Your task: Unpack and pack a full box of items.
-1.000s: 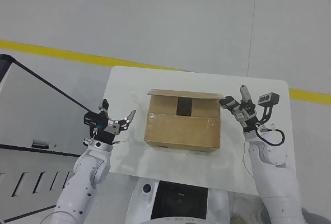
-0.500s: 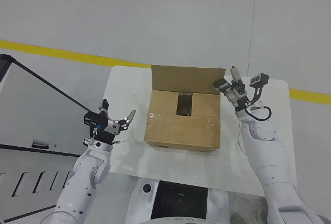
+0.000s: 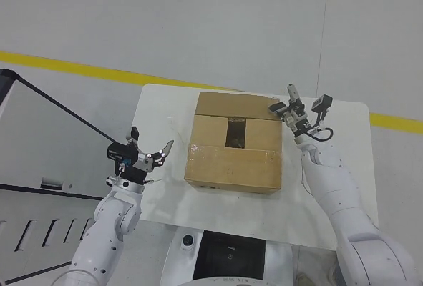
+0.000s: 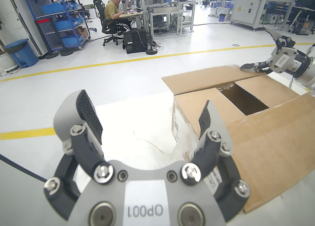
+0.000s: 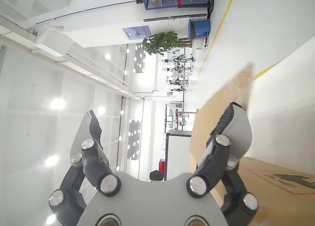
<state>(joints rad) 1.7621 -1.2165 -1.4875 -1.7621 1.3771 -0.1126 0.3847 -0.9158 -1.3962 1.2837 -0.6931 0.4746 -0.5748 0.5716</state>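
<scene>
Judging the box [image 3: 232, 168] flap [image 3: 236, 105] stiff but light (plain cardboard), push it with an open finger; right gripper [image 3: 283, 100] and left gripper [image 3: 152, 139] both gape

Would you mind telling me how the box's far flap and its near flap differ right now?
The far flap is folded outward beyond the box; the near flap lies flat across its top. The right gripper sits open at the far flap's corner; no gripper touches the near flap, and the left gripper hovers open beside the box. Both flaps are plain brown cardboard.
</scene>
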